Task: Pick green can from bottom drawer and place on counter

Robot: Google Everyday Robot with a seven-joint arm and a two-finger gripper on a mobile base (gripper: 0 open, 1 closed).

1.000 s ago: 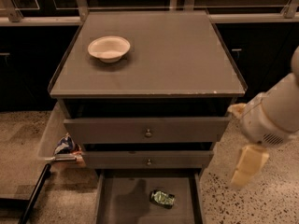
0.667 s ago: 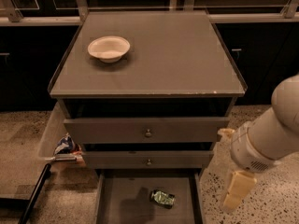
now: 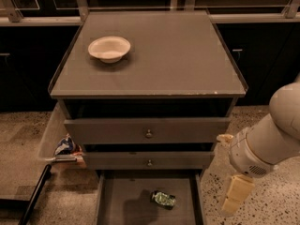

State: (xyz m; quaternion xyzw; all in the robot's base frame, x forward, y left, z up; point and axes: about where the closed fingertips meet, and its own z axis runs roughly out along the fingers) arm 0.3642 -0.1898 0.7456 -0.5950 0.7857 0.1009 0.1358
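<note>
The green can (image 3: 163,199) lies on its side on the floor of the pulled-out bottom drawer (image 3: 126,205), right of its middle. The counter (image 3: 173,55) is the flat grey cabinet top above the drawers. My gripper (image 3: 236,195) hangs at the lower right, outside the drawer's right wall, pointing down over the speckled floor. It is well right of the can and holds nothing that I can see.
A white bowl (image 3: 109,48) sits on the counter's left rear. Two knobbed drawers (image 3: 148,133) stand slightly open above the bottom one. A clear bin with a snack bag (image 3: 65,146) hangs at the cabinet's left. A dark bar (image 3: 35,193) leans at lower left.
My arm and gripper have moved down and to the left, closer to the bottom drawer's right side. The can and bowl have not moved.
</note>
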